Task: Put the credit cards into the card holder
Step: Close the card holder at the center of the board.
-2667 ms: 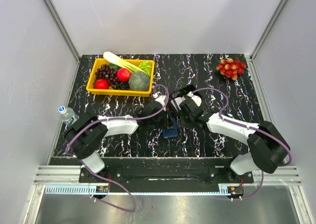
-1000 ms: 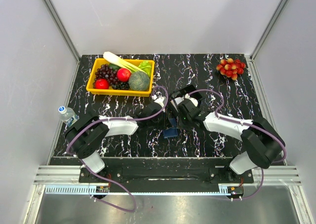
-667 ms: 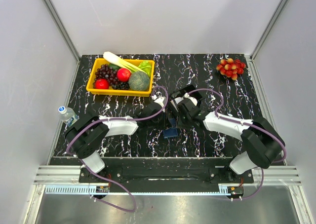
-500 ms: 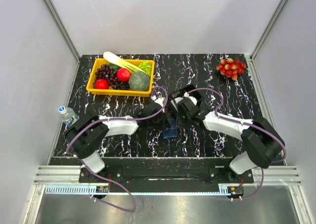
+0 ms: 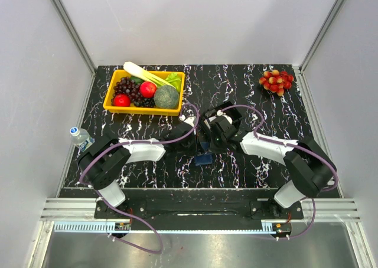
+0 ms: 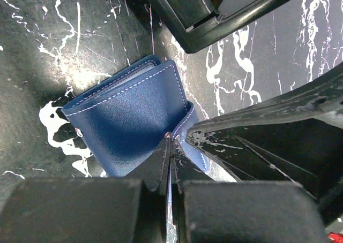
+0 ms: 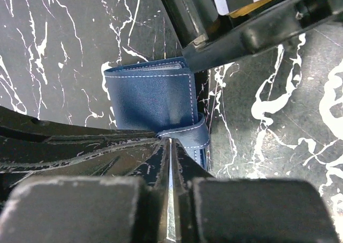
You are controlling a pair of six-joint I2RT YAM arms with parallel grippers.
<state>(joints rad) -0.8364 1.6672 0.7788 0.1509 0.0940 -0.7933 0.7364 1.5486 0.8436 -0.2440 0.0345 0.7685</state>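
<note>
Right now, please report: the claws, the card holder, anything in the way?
Left claw shut on card holder edge. Right claw shut on its strap. Holder folded, no card in either claw. Black tray close beside it.

Holder [image 5: 205,158]: left claw [image 6: 170,146] and right claw [image 7: 170,144] crowd its far side, tray [image 6: 214,18] just beyond. Bench [image 5: 204,175] open on holder's near side.
</note>
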